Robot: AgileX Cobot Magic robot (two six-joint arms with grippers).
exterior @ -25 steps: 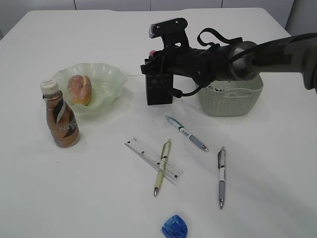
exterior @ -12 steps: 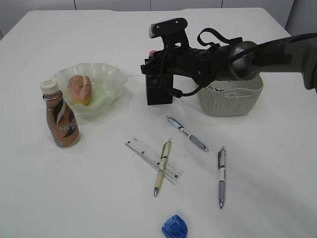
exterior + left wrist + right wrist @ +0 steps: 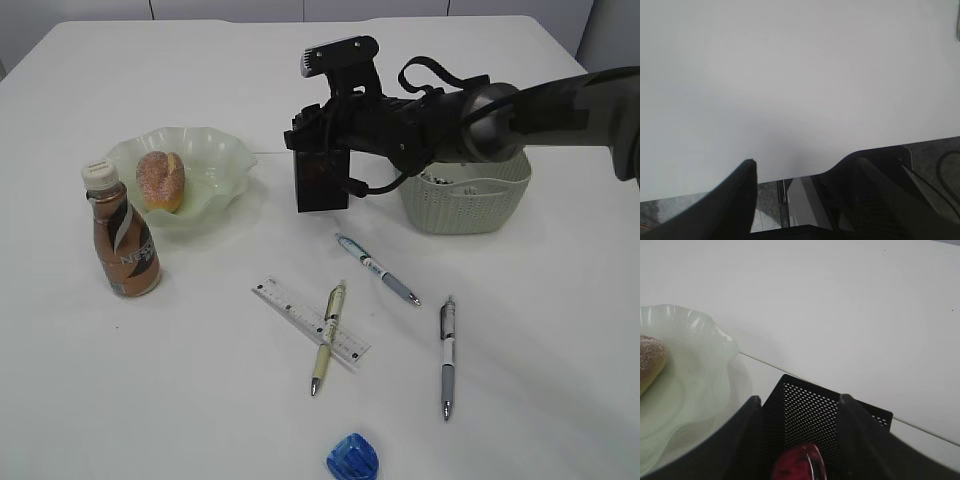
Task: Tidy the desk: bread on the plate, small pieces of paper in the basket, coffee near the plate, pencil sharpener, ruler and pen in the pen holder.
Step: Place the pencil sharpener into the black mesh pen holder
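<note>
Exterior view: bread (image 3: 160, 180) in plate (image 3: 222, 150); paper scraps in basket (image 3: 470, 205).

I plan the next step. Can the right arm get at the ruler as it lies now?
Probably yes, but not cleanly. The ruler lies flat on open desk in front of the right gripper, which hovers over the pen holder. However, a yellow pen lies across it.

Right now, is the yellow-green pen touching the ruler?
Touching: the exterior view shows the yellow-green pen lying across the ruler, resting on it.
</note>
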